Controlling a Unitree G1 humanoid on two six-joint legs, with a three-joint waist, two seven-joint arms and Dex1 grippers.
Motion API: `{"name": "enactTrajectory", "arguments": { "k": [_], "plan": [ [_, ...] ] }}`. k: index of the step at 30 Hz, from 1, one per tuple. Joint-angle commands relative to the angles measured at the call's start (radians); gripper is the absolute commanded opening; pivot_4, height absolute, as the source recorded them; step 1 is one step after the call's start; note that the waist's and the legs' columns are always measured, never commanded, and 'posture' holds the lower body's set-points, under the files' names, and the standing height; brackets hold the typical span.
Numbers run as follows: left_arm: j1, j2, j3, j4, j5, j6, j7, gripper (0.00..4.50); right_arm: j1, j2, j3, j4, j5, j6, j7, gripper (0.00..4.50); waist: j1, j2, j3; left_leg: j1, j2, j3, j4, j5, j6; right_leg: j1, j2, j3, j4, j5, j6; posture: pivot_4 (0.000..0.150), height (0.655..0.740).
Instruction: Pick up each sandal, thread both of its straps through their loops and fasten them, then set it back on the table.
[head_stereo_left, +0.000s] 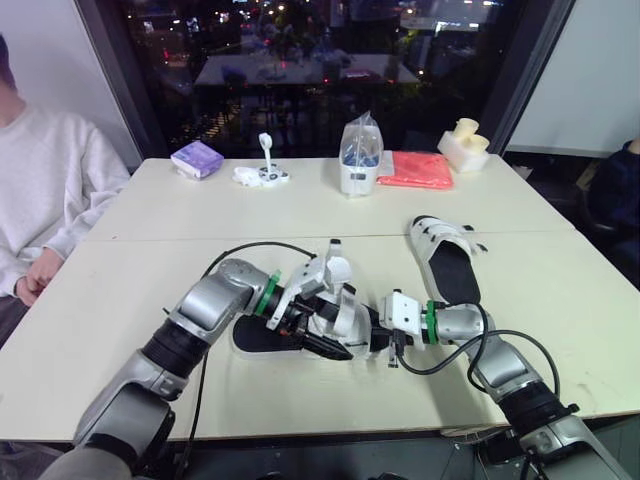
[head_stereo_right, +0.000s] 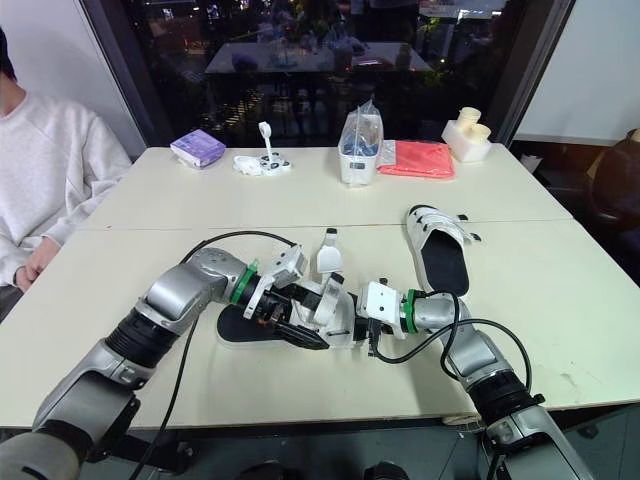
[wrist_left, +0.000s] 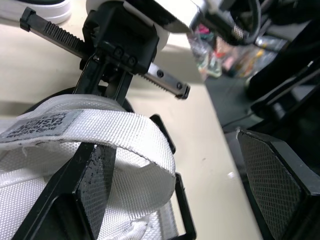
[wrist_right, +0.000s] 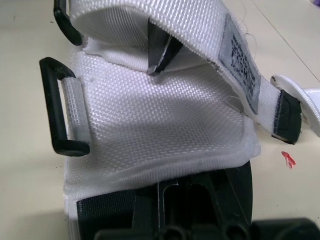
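Observation:
One white-strapped sandal with a black sole (head_stereo_left: 300, 325) lies near the table's front, between my two grippers. My left gripper (head_stereo_left: 328, 345) is open; one finger (wrist_left: 87, 192) is tucked under a white strap (wrist_left: 100, 127), the other finger (wrist_left: 280, 175) stands well apart. My right gripper (head_stereo_left: 376, 336) reaches in from the right and is shut with its fingers under the sandal's white upper (wrist_right: 150, 130), beside its black loops (wrist_right: 57, 115). A strap end (head_stereo_left: 336, 268) sticks upward. The second sandal (head_stereo_left: 445, 258) lies flat to the right, its straps open.
A person in a white sweater (head_stereo_left: 40, 190) sits at the table's left edge. Along the far side stand a purple pack (head_stereo_left: 197, 158), a small white item (head_stereo_left: 262, 172), a bagged container (head_stereo_left: 360, 160), a red cloth (head_stereo_left: 415, 168) and a white-yellow piece (head_stereo_left: 464, 145).

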Motion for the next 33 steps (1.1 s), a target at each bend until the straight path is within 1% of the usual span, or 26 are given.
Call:
{"name": "enactTrajectory", "arguments": {
  "k": [1, 3, 6, 9, 10, 11, 14, 17, 19, 21, 23, 25, 29, 31, 33],
  "plan": [
    [0.008, -0.008, 0.001, 0.013, 0.027, -0.006, 0.028, 3.68, 0.017, -0.005, 0.022, 0.053, -0.047, 0.032, -0.009, 0.0, 0.0, 0.0, 0.0, 0.0, 0.0, 0.0, 0.0, 0.0, 0.0, 0.0, 0.0, 0.0, 0.0, 0.0, 0.0, 0.15, 0.74],
    [0.015, -0.017, 0.007, 0.016, 0.035, -0.023, 0.039, 3.1, 0.016, -0.005, 0.022, 0.054, -0.047, 0.031, -0.009, 0.0, 0.0, 0.0, 0.0, 0.0, 0.0, 0.0, 0.0, 0.0, 0.001, 0.0, 0.0, 0.0, 0.0, 0.0, 0.0, 0.15, 0.74],
    [0.033, -0.03, 0.02, 0.016, 0.041, -0.076, 0.049, 1.67, 0.013, -0.004, 0.024, 0.056, -0.047, 0.031, -0.008, 0.0, 0.001, 0.0, 0.0, 0.0, 0.0, 0.0, 0.0, 0.0, 0.001, 0.0, 0.0, 0.0, 0.0, 0.0, 0.0, 0.15, 0.74],
    [0.059, -0.041, 0.035, 0.022, 0.059, -0.19, 0.052, 0.22, 0.011, -0.005, 0.024, 0.058, -0.046, 0.029, -0.007, 0.0, 0.001, 0.0, 0.0, 0.0, 0.0, 0.0, 0.0, 0.0, 0.001, 0.0, 0.0, 0.0, 0.0, 0.0, 0.0, 0.15, 0.74],
    [0.066, -0.042, 0.037, 0.025, 0.065, -0.226, 0.05, 0.1, 0.01, -0.005, 0.024, 0.059, -0.046, 0.029, -0.007, 0.0, 0.001, 0.0, 0.0, 0.0, 0.0, 0.0, 0.0, 0.0, 0.001, 0.0, 0.0, 0.0, 0.0, 0.0, 0.0, 0.15, 0.74],
    [0.076, -0.041, 0.039, 0.027, 0.072, -0.271, 0.045, 0.1, 0.01, -0.005, 0.024, 0.059, -0.046, 0.029, -0.006, 0.0, 0.001, 0.0, 0.0, 0.0, 0.0, 0.0, 0.0, 0.0, 0.001, 0.0, 0.0, 0.0, 0.0, 0.0, 0.0, 0.15, 0.74],
    [0.116, -0.047, 0.053, 0.04, 0.101, -0.489, 0.037, 0.1, 0.009, -0.004, 0.026, 0.06, -0.047, 0.029, -0.005, 0.0, 0.0, 0.0, 0.0, 0.0, 0.0, 0.0, 0.0, 0.0, 0.001, -0.001, -0.001, 0.0, 0.0, 0.0, 0.0, 0.15, 0.74],
    [0.142, -0.054, 0.052, 0.103, 0.172, -0.786, 0.051, 0.1, 0.009, -0.002, 0.028, 0.06, -0.047, 0.028, -0.005, 0.0, 0.001, 0.0, 0.0, 0.0, 0.0, 0.0, 0.0, 0.0, 0.001, -0.003, -0.002, -0.001, 0.0, 0.0, 0.0, 0.15, 0.74],
    [0.142, -0.051, 0.047, 0.185, 0.232, -1.041, 0.064, 0.1, 0.007, -0.001, 0.028, 0.061, -0.047, 0.027, -0.004, 0.0, 0.001, 0.0, 0.0, 0.0, 0.0, 0.0, -0.001, -0.001, -0.001, -0.003, -0.002, -0.001, -0.001, 0.001, -0.001, 0.15, 0.74],
    [0.131, -0.049, 0.042, 0.272, 0.282, -1.258, 0.083, 0.1, 0.005, 0.0, 0.03, 0.064, -0.048, 0.025, -0.003, 0.0, 0.001, 0.0, 0.0, 0.0, 0.0, 0.0, -0.001, -0.001, -0.001, -0.003, -0.003, -0.002, -0.001, 0.001, -0.001, 0.15, 0.74],
    [0.103, -0.038, 0.034, 0.38, 0.372, -1.511, 0.144, 0.1, 0.002, 0.001, 0.031, 0.067, -0.048, 0.023, -0.002, 0.0, 0.001, 0.0, 0.0, 0.001, 0.0, 0.0, -0.001, -0.001, -0.001, -0.003, -0.003, -0.002, -0.001, 0.001, -0.001, 0.15, 0.74],
    [0.072, -0.032, 0.037, 0.481, 0.461, -1.708, 0.223, 0.1, -0.002, 0.001, 0.033, 0.071, -0.048, 0.021, -0.002, 0.0, 0.001, 0.0, 0.0, 0.001, 0.0, 0.0, -0.001, -0.002, 0.0, -0.003, -0.003, -0.002, -0.002, 0.002, -0.002, 0.15, 0.74],
    [0.022, -0.034, 0.059, 0.605, 0.625, -1.93, 0.391, 0.1, -0.006, 0.002, 0.035, 0.076, -0.048, 0.018, 0.0, 0.0, 0.001, 0.0, 0.0, 0.001, 0.0, 0.0, -0.002, -0.005, 0.005, -0.003, -0.004, -0.003, -0.002, 0.002, -0.001, 0.15, 0.74],
    [0.007, -0.039, 0.071, 0.636, 0.695, -1.986, 0.471, 0.1, -0.009, 0.002, 0.037, 0.081, -0.047, 0.015, 0.001, 0.0, 0.001, 0.0, 0.0, 0.001, 0.0, 0.0, -0.002, -0.005, 0.005, -0.003, -0.003, -0.003, -0.002, 0.002, -0.001, 0.15, 0.74],
    [-0.003, -0.04, 0.067, 0.659, 0.749, -1.995, 0.532, 0.1, -0.012, 0.002, 0.037, 0.087, -0.047, 0.012, 0.001, 0.0, 0.003, 0.0, -0.001, 0.001, 0.0, 0.0, -0.002, -0.005, 0.006, -0.003, -0.003, -0.003, -0.001, 0.002, -0.001, 0.15, 0.74]
  ]
}}
